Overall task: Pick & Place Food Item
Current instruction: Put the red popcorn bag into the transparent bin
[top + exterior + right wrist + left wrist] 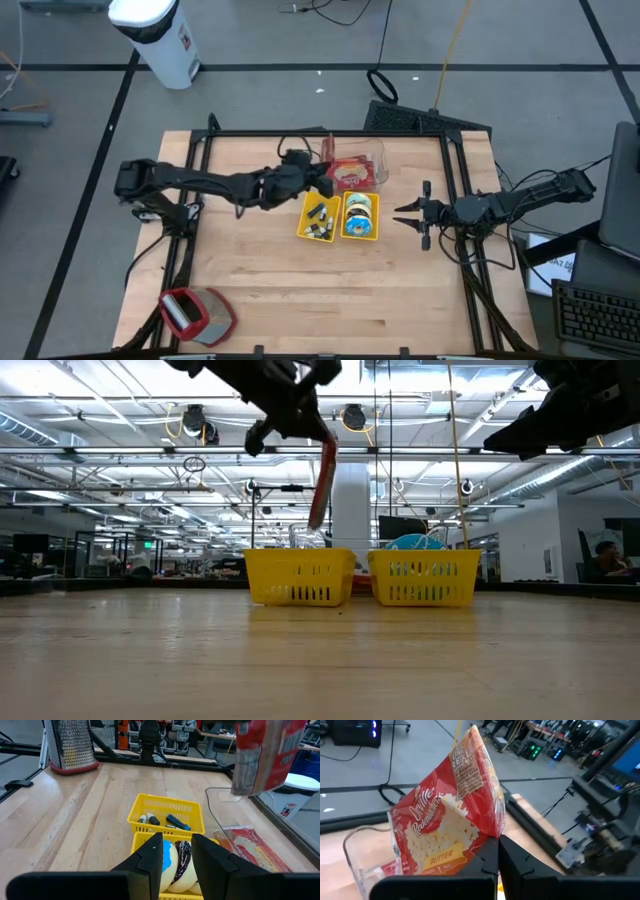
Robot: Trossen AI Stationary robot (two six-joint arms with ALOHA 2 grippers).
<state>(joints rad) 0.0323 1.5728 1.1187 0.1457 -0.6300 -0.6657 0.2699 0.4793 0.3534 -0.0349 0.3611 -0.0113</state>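
While its fingers are pinching the popcorn bag (451,822) by one edge, the left end effector (498,851) is holding it aloft, hanging clear above the clear bin (362,166); the right end effector (176,851) is waiting nearby, fingers slightly parted.

Red-and-yellow plastic popcorn bag (267,755) held beyond right gripper (176,851): top cut off by frame edge. Yellow slotted plastic basket (300,576) contents visible over its wall.
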